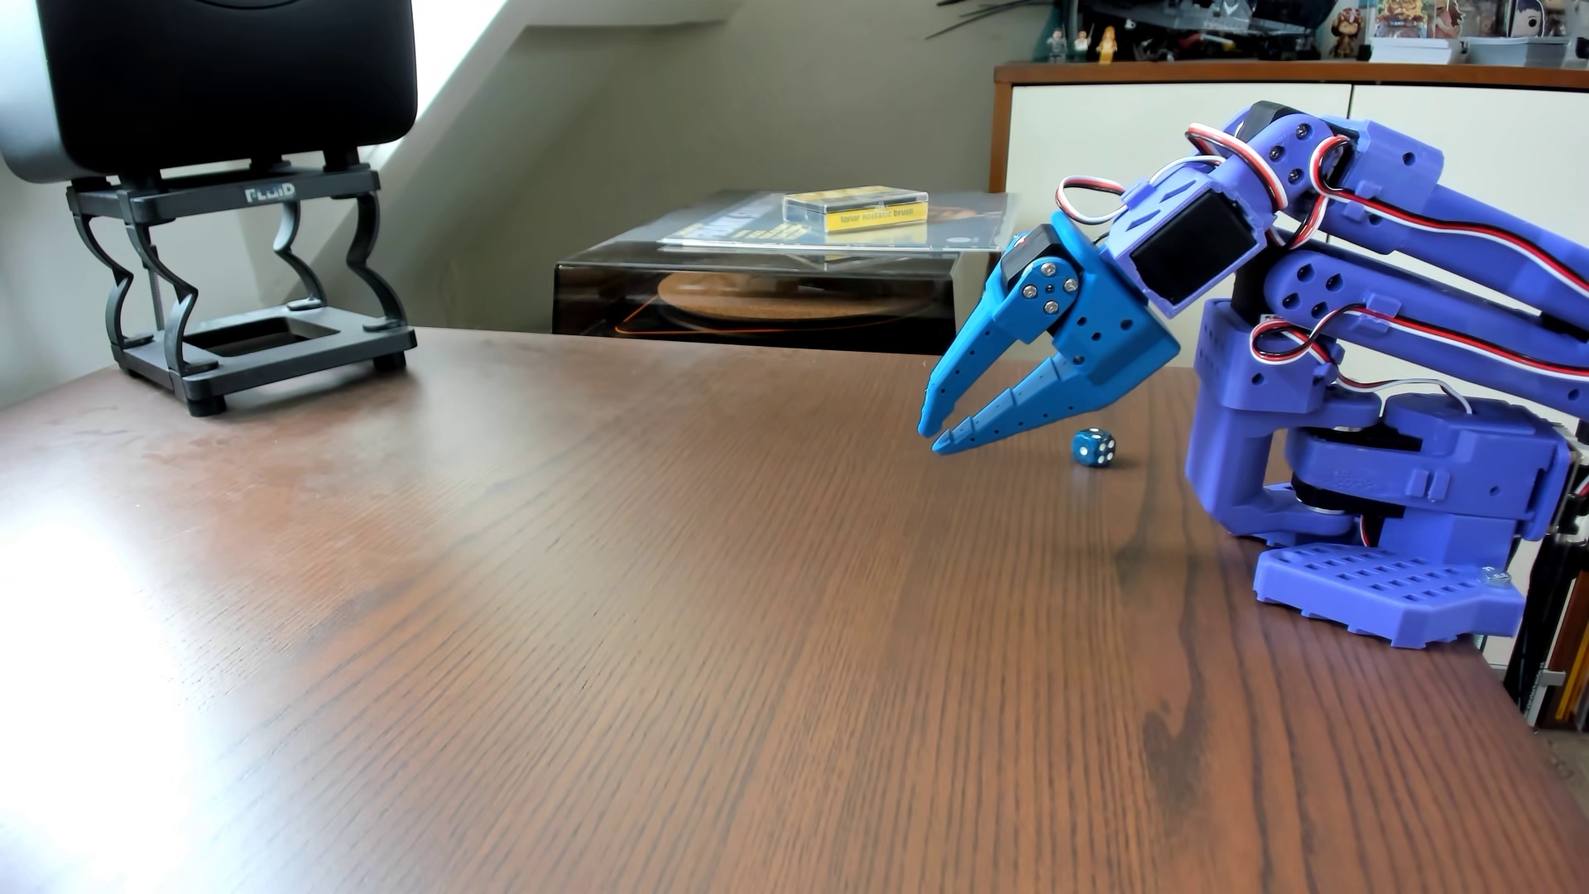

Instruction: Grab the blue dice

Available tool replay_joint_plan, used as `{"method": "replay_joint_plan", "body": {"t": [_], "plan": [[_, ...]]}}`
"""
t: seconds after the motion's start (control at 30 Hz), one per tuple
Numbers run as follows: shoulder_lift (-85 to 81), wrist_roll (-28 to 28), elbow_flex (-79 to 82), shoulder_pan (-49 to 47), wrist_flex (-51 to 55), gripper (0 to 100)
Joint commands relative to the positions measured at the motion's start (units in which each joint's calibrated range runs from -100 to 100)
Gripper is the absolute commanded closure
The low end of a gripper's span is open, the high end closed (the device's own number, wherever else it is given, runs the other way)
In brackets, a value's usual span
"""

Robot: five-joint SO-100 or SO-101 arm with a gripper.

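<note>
Other view shows our hand [933,437] nearly closed and empty, hovering low over the bench [602,602]; the blue dice [1093,447] lies just beside it, not yet grasped.

Speaker [223,77] cut off at top edge, arm [1462,258] cropped right (shelf figurines blurred)

Brown wood-grain table [602,602] with three things on it
The blue die [1093,447] sits right of centre, near the arm base [1384,593] at the right edge; a black stand [249,335] carrying a speaker [223,77] occupies the far left corner
</note>
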Motion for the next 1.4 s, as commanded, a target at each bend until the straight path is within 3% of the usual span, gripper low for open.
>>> {"method": "replay_joint_plan", "body": {"t": [0.0, 0.13, 0.8, 1.13, 1.37], "plan": [[-0.8, -0.3, -2.4, 3.1, -1.0, 97], [-0.8, -0.3, -4.3, 7.4, -1.0, 97], [-0.8, 0.1, -3.1, 1.2, -1.1, 97], [7.6, 2.8, -29.7, 2.0, 3.3, 97], [34.8, 3.6, -50.8, 19.4, 6.5, 97]]}}
